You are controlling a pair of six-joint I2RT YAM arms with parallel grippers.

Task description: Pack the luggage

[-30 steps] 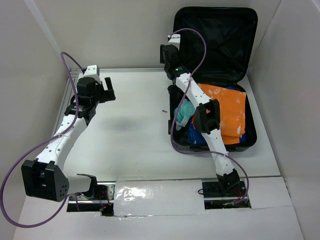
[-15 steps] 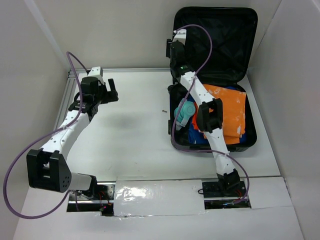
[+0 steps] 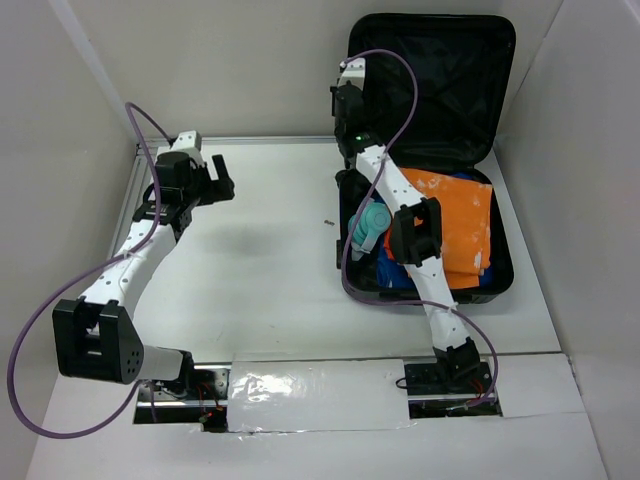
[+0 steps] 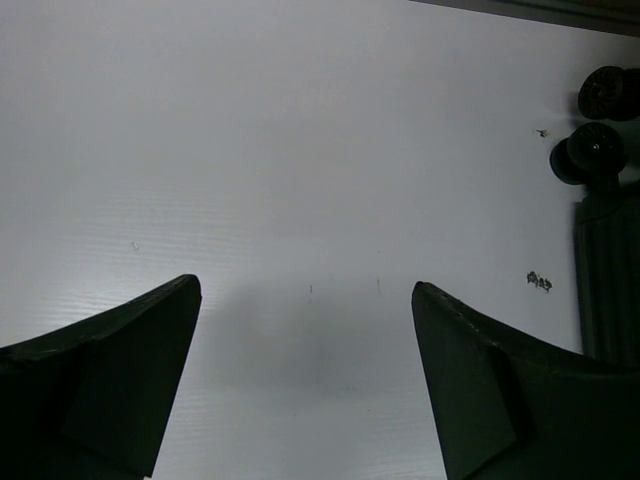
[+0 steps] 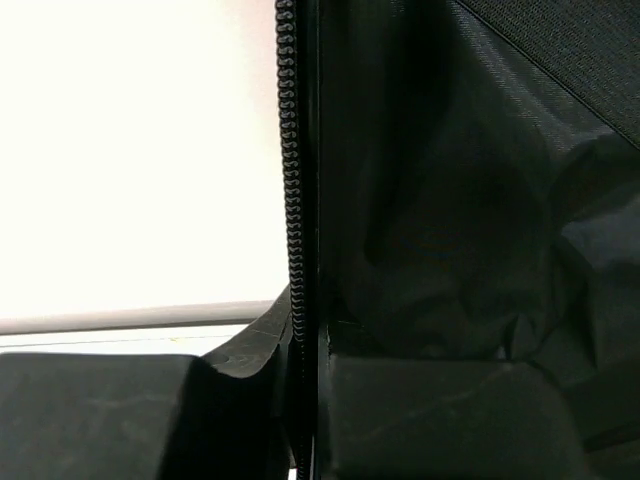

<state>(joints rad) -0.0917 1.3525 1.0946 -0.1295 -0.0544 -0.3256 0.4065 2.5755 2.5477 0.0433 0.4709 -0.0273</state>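
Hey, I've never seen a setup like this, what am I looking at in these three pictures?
Two white robot arms are bolted to a table. One picture looks down from above; the other two come from cameras on each arm's wrist. On the right sits an open black suitcase holding an orange cloth and a teal object. The right tool pinches the zipper edge of the raised lid. The left tool hangs open over the table, holding nothing.

White table (image 3: 270, 270) with a small dark speck (image 3: 328, 222), white walls (image 3: 250, 70), shiny tape strip (image 3: 310, 385) at its near edge, orange cloth (image 3: 460, 225) over blue fabric (image 3: 395, 275), teal object (image 3: 368, 228) beside
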